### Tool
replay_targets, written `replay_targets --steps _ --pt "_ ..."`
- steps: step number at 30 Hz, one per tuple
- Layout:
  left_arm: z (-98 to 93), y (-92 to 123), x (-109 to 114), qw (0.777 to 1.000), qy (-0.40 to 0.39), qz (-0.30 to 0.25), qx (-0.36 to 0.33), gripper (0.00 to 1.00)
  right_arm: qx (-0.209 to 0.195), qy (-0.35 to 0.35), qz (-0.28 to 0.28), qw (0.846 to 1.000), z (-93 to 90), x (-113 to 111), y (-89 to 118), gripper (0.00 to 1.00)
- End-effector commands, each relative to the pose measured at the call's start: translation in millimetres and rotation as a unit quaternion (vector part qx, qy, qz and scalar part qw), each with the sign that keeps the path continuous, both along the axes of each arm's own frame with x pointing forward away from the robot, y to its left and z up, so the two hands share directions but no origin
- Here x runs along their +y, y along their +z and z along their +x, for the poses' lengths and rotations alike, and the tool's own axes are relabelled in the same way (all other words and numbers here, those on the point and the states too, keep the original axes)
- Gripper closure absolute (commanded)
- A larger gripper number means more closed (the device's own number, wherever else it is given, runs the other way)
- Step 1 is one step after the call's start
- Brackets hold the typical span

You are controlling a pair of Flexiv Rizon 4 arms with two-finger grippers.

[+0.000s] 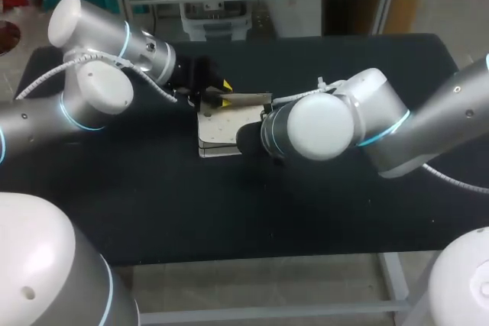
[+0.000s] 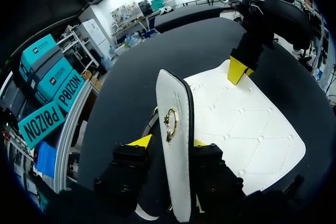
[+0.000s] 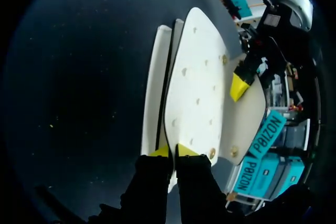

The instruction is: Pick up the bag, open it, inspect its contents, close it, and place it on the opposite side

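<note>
White bag [image 1: 220, 132] held open on the counter [image 1: 306, 211].
Your left end effector [image 2: 169, 144] pinches its raised flap [image 2: 176, 103]; your right end effector [image 3: 173, 151] clamps tight on the bag's edge.

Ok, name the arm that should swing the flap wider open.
Left, probably: the left gripper is shut on the raised flap near its ring clasp, while the right gripper clamps the edge of the bag, steadying it.

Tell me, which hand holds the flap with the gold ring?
The left hand: it pinches the raised flap bearing the ring. The right hand grips a plain edge of the bag.
</note>
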State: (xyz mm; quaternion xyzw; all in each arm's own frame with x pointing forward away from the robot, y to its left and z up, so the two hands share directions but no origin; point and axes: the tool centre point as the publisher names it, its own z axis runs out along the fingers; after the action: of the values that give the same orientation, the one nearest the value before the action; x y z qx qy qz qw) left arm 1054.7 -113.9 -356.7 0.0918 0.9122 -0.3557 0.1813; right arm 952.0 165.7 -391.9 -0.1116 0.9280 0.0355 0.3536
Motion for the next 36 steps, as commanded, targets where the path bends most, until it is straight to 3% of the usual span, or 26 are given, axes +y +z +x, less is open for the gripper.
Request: replay_targets --steps 1,14,15,16,28,33,34,35,36 --pt "4.0 -3 -1 1.000 0.001 -0.002 -0.005 1.00 -0.002 0.001 0.001 1.000 -0.7 -1 -5 1.00" --pt "4.4 4 6 1.000 0.008 -0.014 0.013 1.00 0.001 0.003 0.008 1.000 -0.3 0 -3 1.00" --pt "3.7 6 6 1.000 0.012 -0.017 0.014 1.00 0.003 0.007 0.011 1.000 -0.4 1 -1 0.64" --pt "3.2 8 6 0.999 0.016 -0.022 0.016 1.00 0.003 0.005 0.010 1.000 -0.8 1 0 0.00" --pt "2.1 42 4 0.995 0.091 -0.036 0.019 1.00 0.006 0.034 0.031 0.999 -21.1 4 47 0.00" --pt "-4.6 58 3 0.994 0.100 -0.034 0.018 1.00 -0.013 0.039 0.032 0.999 -32.7 3 70 0.00" --pt "-6.2 62 3 0.994 0.103 -0.035 0.018 1.00 -0.018 0.035 0.032 0.999 -33.5 2 74 0.15" --pt "-8.2 65 3 0.994 0.104 -0.035 0.018 1.00 -0.022 0.032 0.031 0.999 -34.0 1 79 0.51" --pt "-10.4 70 3 0.994 0.104 -0.037 0.021 1.00 -0.027 0.032 0.031 0.999 -34.5 -1 83 0.77"
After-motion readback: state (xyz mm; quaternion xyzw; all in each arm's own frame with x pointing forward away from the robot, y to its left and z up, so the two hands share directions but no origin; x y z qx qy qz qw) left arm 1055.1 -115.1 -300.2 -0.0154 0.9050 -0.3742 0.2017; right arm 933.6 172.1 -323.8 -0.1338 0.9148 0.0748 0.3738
